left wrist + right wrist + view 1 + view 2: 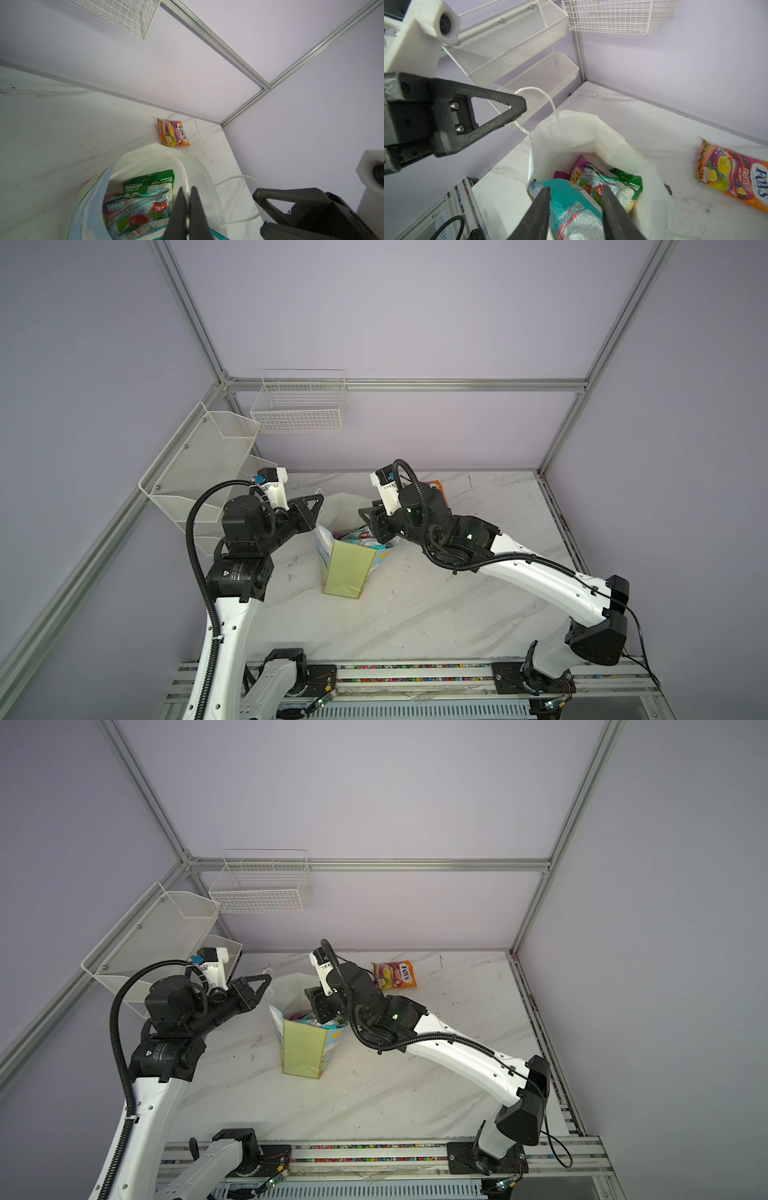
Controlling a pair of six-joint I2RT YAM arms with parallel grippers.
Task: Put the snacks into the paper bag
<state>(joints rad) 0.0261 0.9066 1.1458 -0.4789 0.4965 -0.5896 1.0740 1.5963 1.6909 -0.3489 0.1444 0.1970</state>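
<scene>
Inside the bag (pixel 612 133), crinkly packets (pixel 566 199) pile; left gripper (pixel 188 192) pinches handle (pixel 548 97), right gripper (pixel 576 188) gapes.

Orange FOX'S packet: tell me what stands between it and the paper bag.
Nothing visible lies on the table between the orange packet and the paper bag; only the right pincer hangs over the bag's open mouth.

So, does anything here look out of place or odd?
Yes: the orange crinkly FOX'S packet lies alone on the white marble table near the back wall, outside the tall paper gift bag, while a teal packet, a green packet and a purple packet are inside. Nothing looks spilled or torn.
</scene>
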